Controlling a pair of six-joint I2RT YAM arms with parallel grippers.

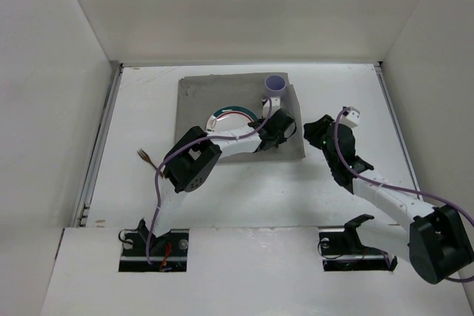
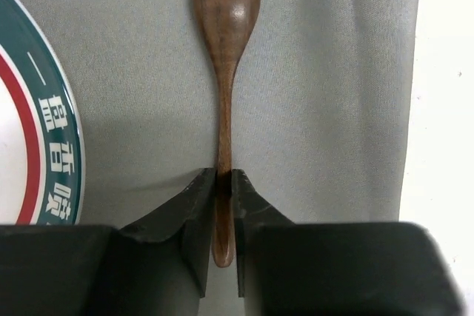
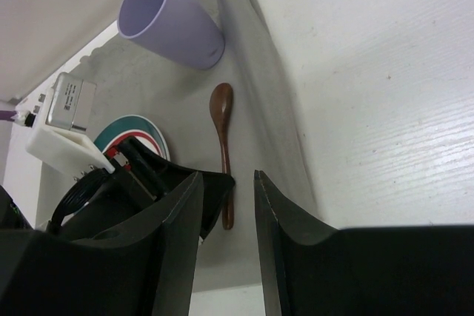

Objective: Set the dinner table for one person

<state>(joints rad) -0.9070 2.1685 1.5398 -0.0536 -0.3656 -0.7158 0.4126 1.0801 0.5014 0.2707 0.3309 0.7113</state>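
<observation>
Pinches the wooden spoon point(image 2: 226, 35) with the left gripper point(image 2: 224, 177), jaws drawn narrow against either side of the handle close to its end. Appears to lay it on the grey mat point(image 2: 333, 109), bowl pointing toward the purple cup point(image 3: 170, 20), just right of the plate point(image 2: 44, 146) and short of the mat's right edge. Cannot tell whether the handle end rests fully on the cloth. Leaves the right gripper point(image 3: 227, 177) empty, jaws partly apart, hanging over the white table point(image 1: 259, 190) beside the mat and facing the spoon.

Risks most at the release. Could drag or twist the spoon askew if opened unevenly or lifted before the jaws clear the thin handle. Holds so near the tip that a small sideways pull would likely swing the bowl toward the plate rim or the mat edge. Could also ruck the cloth, ridged along its right side, by pressing down or sliding while low. Works close enough to the cup that a careless retreat of the wrist might tip it. Must not overlook the fork point(image 1: 145, 157), lying alone on the table well left of the mat. Invites a bump if reached for across the plate.
</observation>
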